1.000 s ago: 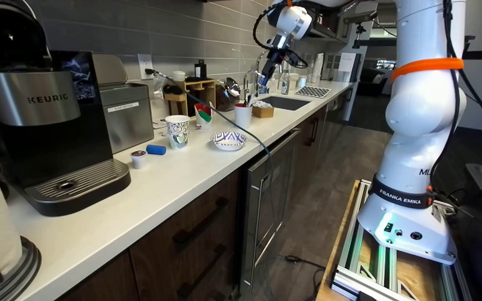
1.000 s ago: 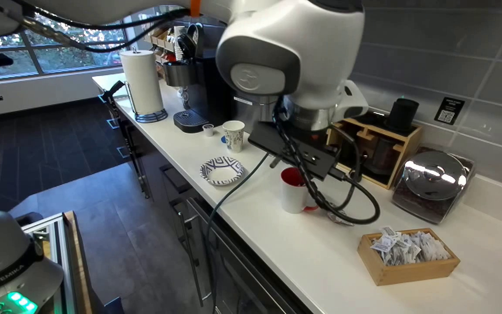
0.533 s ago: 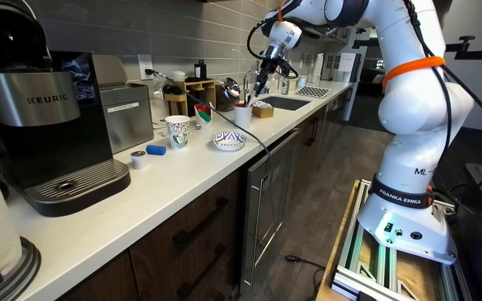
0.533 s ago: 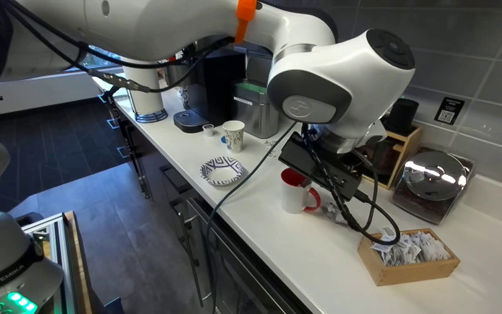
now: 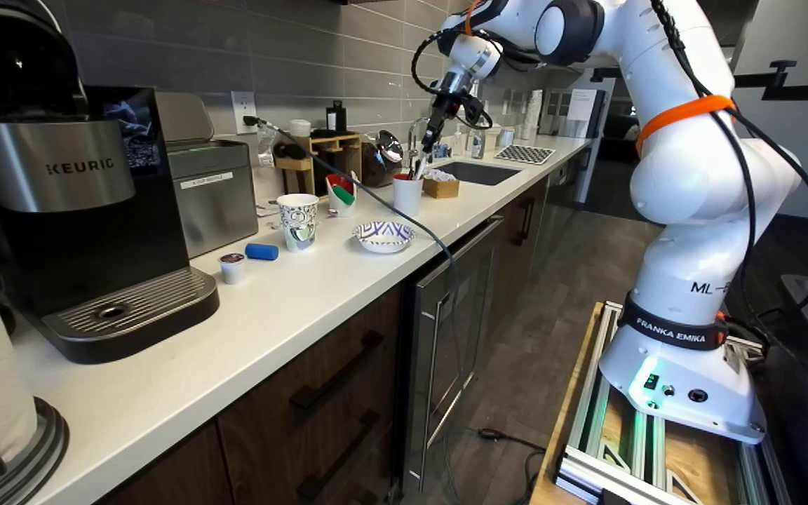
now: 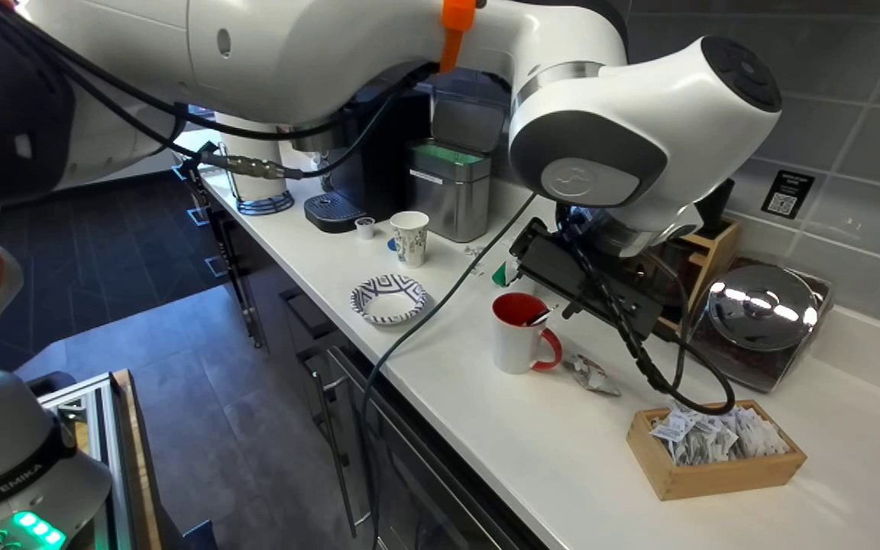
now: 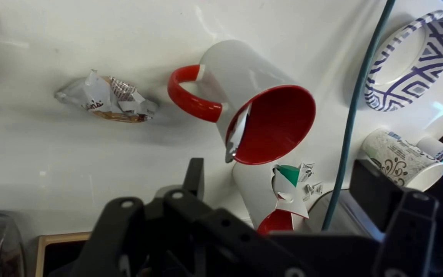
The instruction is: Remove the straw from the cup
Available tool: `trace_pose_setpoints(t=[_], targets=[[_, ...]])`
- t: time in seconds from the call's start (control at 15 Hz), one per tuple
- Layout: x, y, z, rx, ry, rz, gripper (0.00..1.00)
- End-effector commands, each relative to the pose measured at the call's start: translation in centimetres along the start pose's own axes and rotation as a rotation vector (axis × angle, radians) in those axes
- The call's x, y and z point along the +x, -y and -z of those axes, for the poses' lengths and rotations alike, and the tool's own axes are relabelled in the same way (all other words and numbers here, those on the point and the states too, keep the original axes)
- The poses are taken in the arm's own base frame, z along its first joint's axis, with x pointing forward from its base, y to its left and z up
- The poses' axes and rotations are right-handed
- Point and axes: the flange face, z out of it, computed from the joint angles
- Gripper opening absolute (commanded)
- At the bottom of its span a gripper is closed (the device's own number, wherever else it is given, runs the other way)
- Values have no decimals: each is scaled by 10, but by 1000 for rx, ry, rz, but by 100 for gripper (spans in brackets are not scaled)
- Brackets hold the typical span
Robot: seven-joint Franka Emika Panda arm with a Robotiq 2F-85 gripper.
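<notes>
The straw cannot be made out in any view; it is hidden or out of view. A white mug with a red inside and handle stands on the counter in both exterior views (image 5: 406,198) (image 6: 512,350) and in the wrist view (image 7: 231,63). A shiny metallic utensil (image 7: 238,132) leans in it on the handle side, its end over the rim. Thin dark and light ends also stick out in an exterior view. My gripper (image 7: 278,169) is open with nothing between its fingers (image 7: 195,175). In an exterior view the gripper (image 5: 431,142) points down, above and beyond the mug.
A patterned paper cup (image 6: 411,241), patterned bowl (image 6: 388,299), and torn white-and-red cup (image 7: 254,188) stand nearby. A dark cable (image 7: 350,115) crosses the counter. A crumpled wrapper (image 7: 106,100), packet box (image 6: 723,477), wooden organizer (image 5: 337,158) and coffee machine (image 5: 95,231) are around.
The arm has lowered the gripper toward the counter. In an exterior view the wrist has shifted right, so the mug's rim and handle show fully. The mug and other objects have not moved.
</notes>
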Motion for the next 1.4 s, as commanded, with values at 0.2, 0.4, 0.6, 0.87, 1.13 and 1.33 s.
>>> trace_pose_setpoints(t=[0.2, 0.4, 0.6, 0.87, 1.13, 1.33], targets=[[8, -17, -12, 31, 37, -6, 93], [10, -21, -19, 15, 52, -18, 93], [7, -24, -24, 13, 80, -34, 92], [-4, -25, -25, 32, 145, -37, 78], [-4, -24, -23, 34, 160, -31, 55], [1, -24, -19, 15, 137, -22, 60]])
